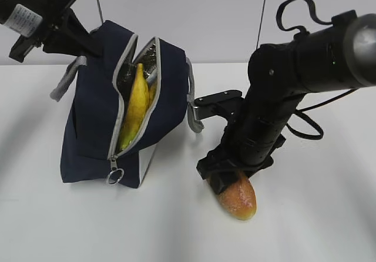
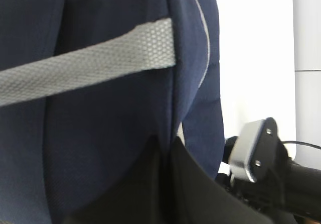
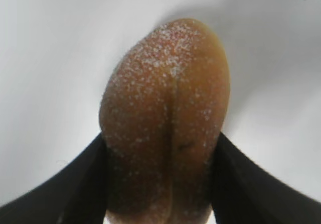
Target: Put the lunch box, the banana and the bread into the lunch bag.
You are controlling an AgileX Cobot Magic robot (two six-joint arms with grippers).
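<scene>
Two black fingers (image 3: pixel 75 189) of the right gripper (image 3: pixel 163 184) clamp the bread (image 3: pixel 165 118) on the table (image 1: pixel 317 227). Behind, the tilted, unzipped lunch bag (image 1: pixel 94 127) contains the banana (image 1: pixel 136 106). The left gripper (image 1: pixel 56 24) sits at its rear top; it pinches the bag's edge.

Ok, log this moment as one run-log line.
banana: inside open lunch bag | right gripper: shut on bread | left gripper: shut on bag's top edge | lunch box: unseen
</scene>
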